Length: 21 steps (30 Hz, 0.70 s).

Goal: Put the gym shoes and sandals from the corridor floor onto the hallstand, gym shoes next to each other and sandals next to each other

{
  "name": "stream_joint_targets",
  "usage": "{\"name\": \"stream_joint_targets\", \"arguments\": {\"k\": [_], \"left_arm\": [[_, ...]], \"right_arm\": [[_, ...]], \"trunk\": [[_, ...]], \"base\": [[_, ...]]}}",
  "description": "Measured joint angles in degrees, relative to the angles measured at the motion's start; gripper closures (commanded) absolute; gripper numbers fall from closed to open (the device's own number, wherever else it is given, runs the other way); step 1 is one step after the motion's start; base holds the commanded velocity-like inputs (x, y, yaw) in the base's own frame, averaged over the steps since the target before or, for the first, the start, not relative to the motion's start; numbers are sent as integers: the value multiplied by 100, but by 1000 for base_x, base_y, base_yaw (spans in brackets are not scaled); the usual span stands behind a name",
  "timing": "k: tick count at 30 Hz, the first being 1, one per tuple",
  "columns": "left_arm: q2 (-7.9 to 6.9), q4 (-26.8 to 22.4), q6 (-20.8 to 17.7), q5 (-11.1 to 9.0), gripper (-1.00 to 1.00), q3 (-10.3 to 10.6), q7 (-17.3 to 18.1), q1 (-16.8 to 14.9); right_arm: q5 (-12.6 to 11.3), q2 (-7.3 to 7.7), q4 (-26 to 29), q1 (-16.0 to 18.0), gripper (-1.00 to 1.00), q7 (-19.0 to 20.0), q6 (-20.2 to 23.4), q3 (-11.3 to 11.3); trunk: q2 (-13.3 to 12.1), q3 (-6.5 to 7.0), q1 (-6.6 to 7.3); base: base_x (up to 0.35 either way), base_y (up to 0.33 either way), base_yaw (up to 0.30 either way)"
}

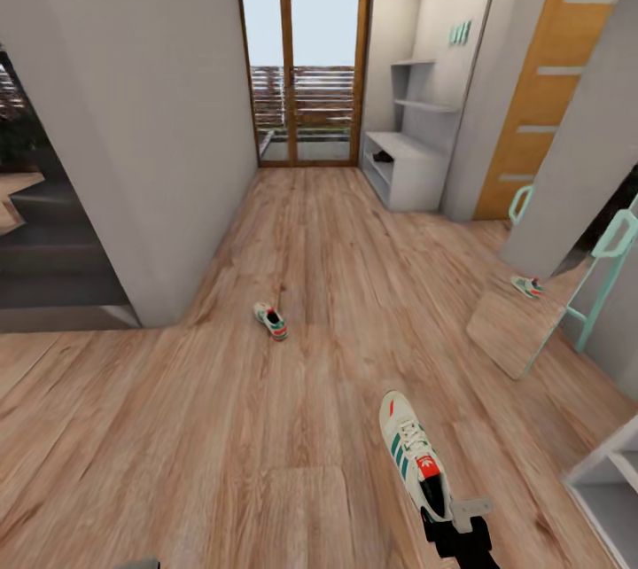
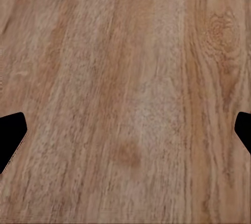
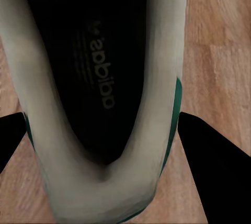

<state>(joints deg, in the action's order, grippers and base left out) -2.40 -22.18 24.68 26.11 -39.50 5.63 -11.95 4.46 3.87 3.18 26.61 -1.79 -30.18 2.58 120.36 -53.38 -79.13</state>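
Note:
One gym shoe [image 1: 416,455], white with green stripes and a red-orange tongue patch, hangs above the corridor floor [image 1: 292,427] near the bottom of the head view, held at its heel by my right gripper [image 1: 454,511]. In the right wrist view my right gripper [image 3: 102,116] is shut on the gym shoe [image 3: 99,77], with dark fingers [image 3: 209,156] on either side of its heel and its black insole showing. The second gym shoe [image 1: 270,321] lies on the floor further ahead. My left gripper [image 2: 125,124] is open over bare floor planks [image 2: 125,51]. The hallstand [image 1: 408,166] stands far ahead on the right. The sandals are on its shelf.
A teal-framed mirror [image 1: 567,285] leans against the right wall and reflects a shoe. A glass door [image 1: 306,73] closes the corridor's far end. A grey wall corner [image 1: 151,197] juts in on the left, beside a dark opening. A white shelf unit [image 1: 611,480] sits at the lower right.

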Motion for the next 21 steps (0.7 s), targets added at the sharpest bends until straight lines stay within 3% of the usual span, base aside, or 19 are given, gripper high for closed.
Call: {"name": "stream_joint_targets", "arguments": {"k": [6,21], "left_arm": [[0,2,0,0,-100,0,0,-1],[0,3,1,1,-100,-7,-1,-3]], "right_arm": [[-6,5,1,-1,100,-3,-1,9],[-1,11,3,-1,100,-1,-2,5]], "trunk": [[0,0,0],[0,0,0]], "base": [[332,-30,182],[300,-134,5]]}}
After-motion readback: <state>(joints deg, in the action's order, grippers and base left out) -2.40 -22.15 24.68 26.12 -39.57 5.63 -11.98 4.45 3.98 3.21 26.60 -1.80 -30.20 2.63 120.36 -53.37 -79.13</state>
